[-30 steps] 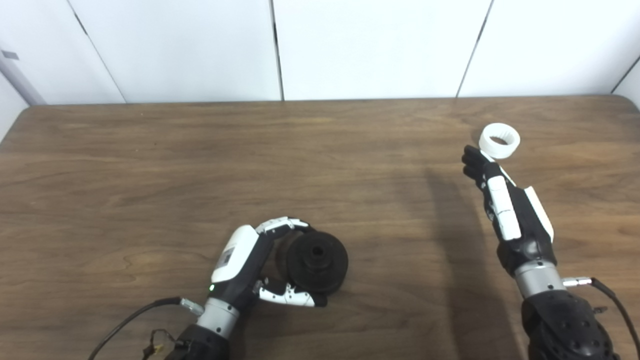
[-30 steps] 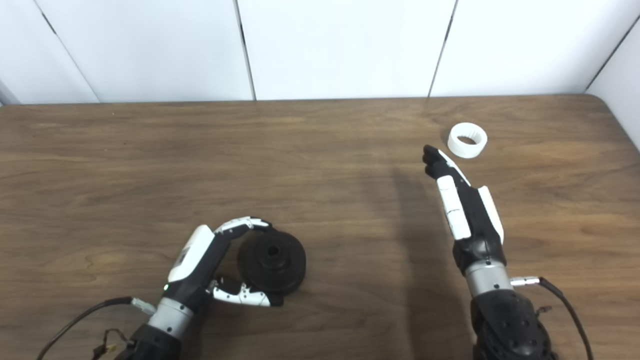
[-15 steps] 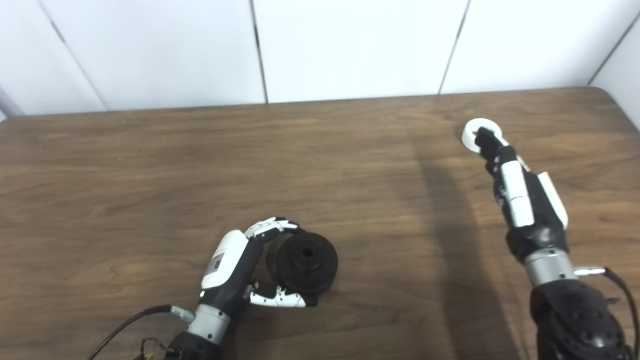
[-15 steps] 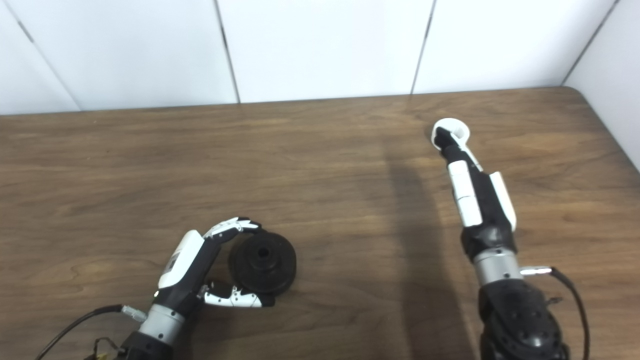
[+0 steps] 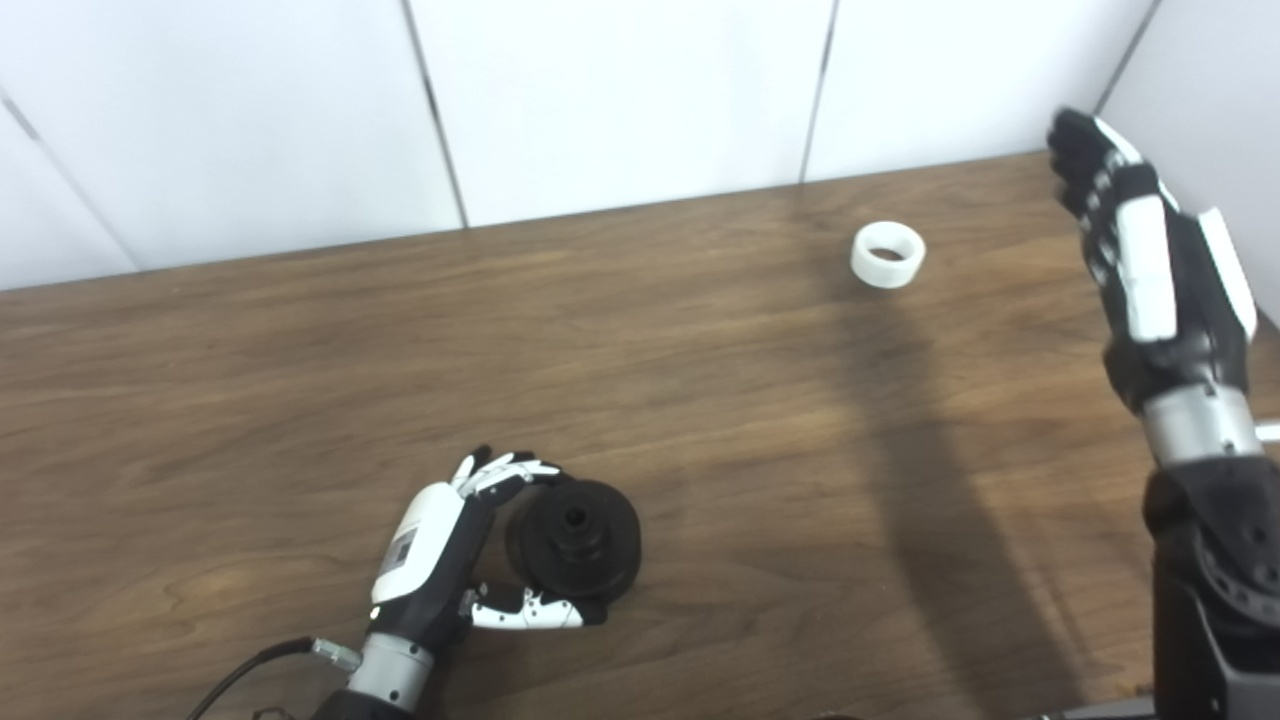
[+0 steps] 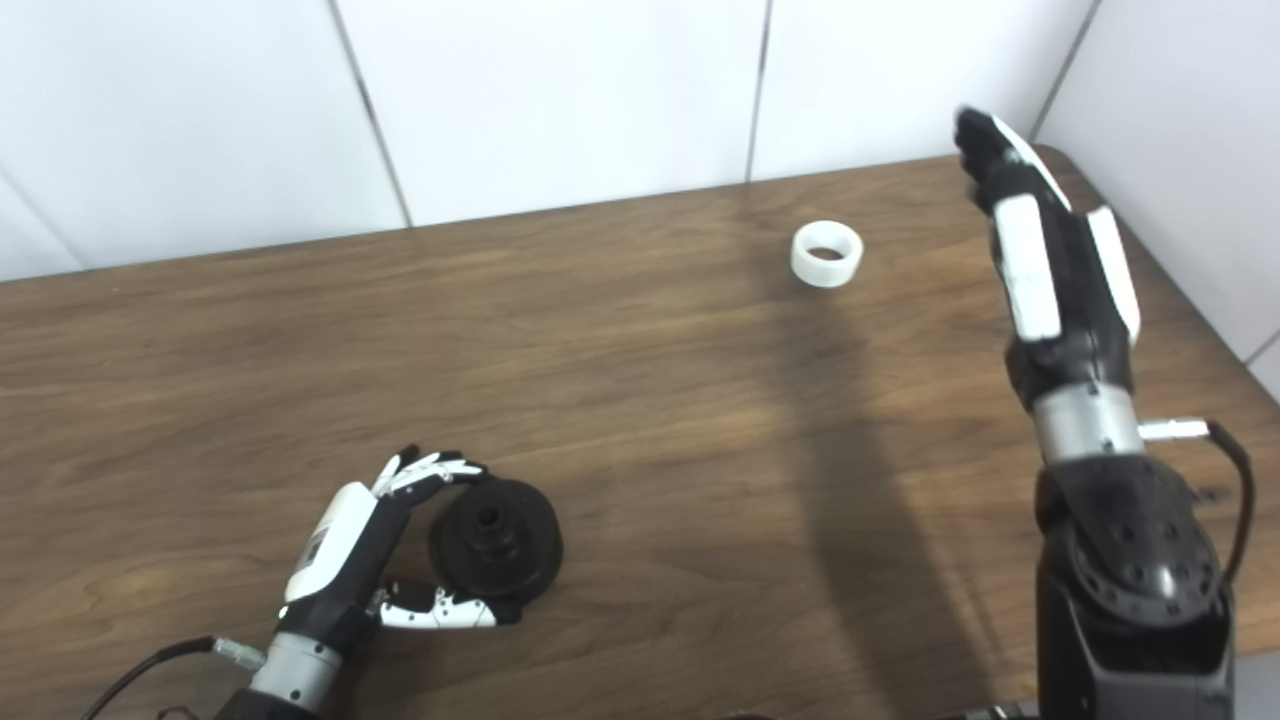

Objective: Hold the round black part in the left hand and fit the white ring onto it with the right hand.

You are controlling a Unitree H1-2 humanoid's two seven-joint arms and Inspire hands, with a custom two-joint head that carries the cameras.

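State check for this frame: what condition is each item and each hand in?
round black part: on the table, cradled by left hand, not lifted.
white ring: lying flat on the table, free, untouched.
left hand: curled around the part.
right hand: raised, open, holding nothing.

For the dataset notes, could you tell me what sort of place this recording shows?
Probably a lab or test bench rather than a home: a bare wooden table against plain white wall panels, holding only a round black part and a white ring.
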